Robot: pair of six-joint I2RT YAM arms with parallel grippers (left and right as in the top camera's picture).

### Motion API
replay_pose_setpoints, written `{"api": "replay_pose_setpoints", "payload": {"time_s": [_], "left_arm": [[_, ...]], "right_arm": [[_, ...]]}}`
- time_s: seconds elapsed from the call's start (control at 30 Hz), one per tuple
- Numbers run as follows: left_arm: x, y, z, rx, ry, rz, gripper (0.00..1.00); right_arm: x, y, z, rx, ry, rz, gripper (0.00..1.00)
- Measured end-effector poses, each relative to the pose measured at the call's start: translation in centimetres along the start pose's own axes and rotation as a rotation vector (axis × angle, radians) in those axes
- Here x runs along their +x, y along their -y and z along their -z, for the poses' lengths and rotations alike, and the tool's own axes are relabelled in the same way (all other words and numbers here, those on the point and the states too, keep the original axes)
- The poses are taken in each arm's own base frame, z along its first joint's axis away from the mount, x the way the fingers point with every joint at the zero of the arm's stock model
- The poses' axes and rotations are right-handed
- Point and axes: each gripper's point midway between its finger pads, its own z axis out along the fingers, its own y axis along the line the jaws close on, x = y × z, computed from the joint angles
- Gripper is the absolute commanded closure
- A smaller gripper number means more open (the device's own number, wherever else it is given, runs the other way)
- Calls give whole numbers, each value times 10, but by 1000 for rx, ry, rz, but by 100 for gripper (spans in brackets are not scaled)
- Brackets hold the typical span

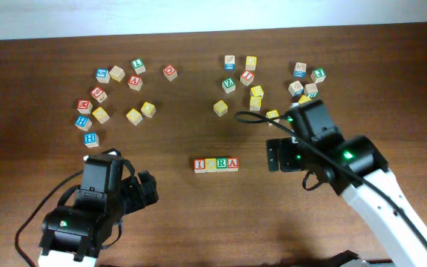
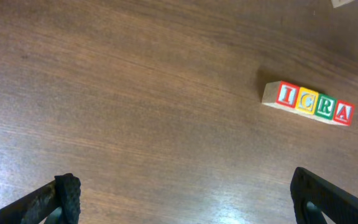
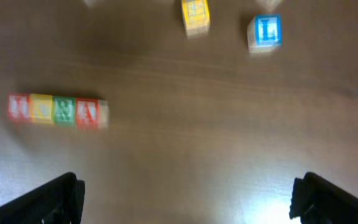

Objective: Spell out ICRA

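Note:
Four small wooden cubes lie side by side in a row (image 1: 216,164) in the middle of the table, reading I, C, R, A. The left wrist view shows the row (image 2: 309,103) at upper right: red I (image 2: 285,95), yellow C (image 2: 306,100), green R (image 2: 325,106), red A (image 2: 344,112). The right wrist view shows the same row (image 3: 56,110) blurred at left. My left gripper (image 1: 148,189) stands open to the row's lower left, apart from it, with nothing between its fingers (image 2: 67,196). My right gripper (image 1: 274,154) stands open to the row's right, likewise holding nothing.
Loose letter cubes lie scattered at the back: one cluster at back left (image 1: 117,93), another at back right (image 1: 273,81). In the right wrist view a yellow cube (image 3: 195,15) and a blue L cube (image 3: 265,31) lie ahead. A black cable (image 1: 258,119) runs by the right arm.

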Motion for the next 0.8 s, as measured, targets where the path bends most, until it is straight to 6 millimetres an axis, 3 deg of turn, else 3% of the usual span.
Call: {"api": "replay_pose_setpoints", "payload": {"time_s": [0.17,0.33,0.5,0.7,0.8], "left_arm": [[1,0,0,-1,-2,0,1],[0,0,-1,-1,-2,0,1],[1,-1,-1,-3,-5,0,1],[2,-1,-1,-4,-7,0,1],[2,-1,-1,-3,-6,-1,1]], "right_arm": [[-5,32,4,-55,256,-61,2],[11,59,35,-63,584,-74,2],[16,55,51,-61,831,80,2],[22,56,39,-17,1007,186,2],[29,65,20,9,1053,163,2]]}}
